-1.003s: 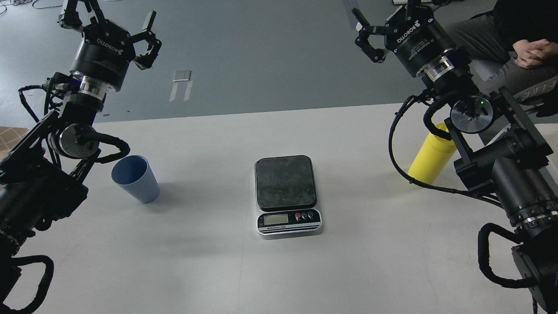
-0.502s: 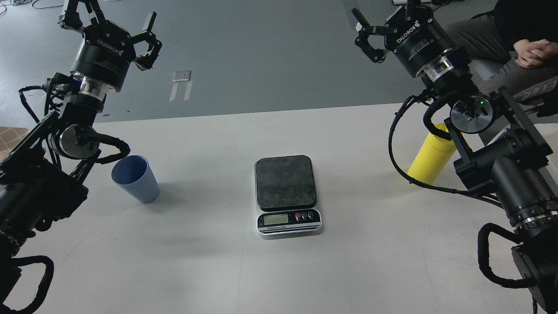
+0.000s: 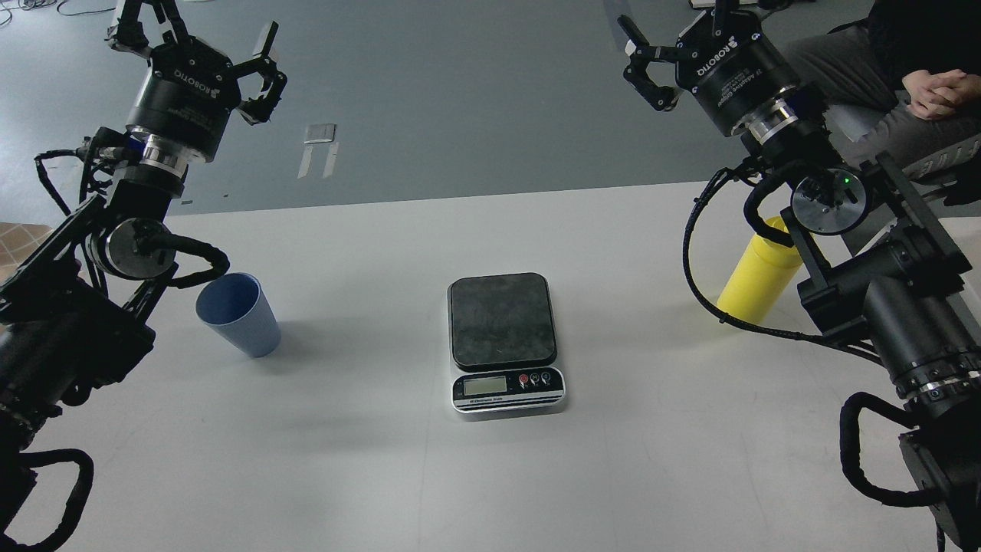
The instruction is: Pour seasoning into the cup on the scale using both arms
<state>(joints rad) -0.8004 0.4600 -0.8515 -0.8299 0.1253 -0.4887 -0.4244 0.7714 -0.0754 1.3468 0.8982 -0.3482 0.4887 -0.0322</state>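
Beyond my white worktop's (image 3: 383,475) far right corner a seated person (image 3: 866,69) keeps clasped hands (image 3: 936,92); past its far edge, pale tape strips (image 3: 320,149) mark the grey floor (image 3: 460,92).

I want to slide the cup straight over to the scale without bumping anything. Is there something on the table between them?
Nothing visible: the table is bare between the cup and the scale, whose black plate is empty.

Single head view looks forward and down over the table (image 3: 383,475).
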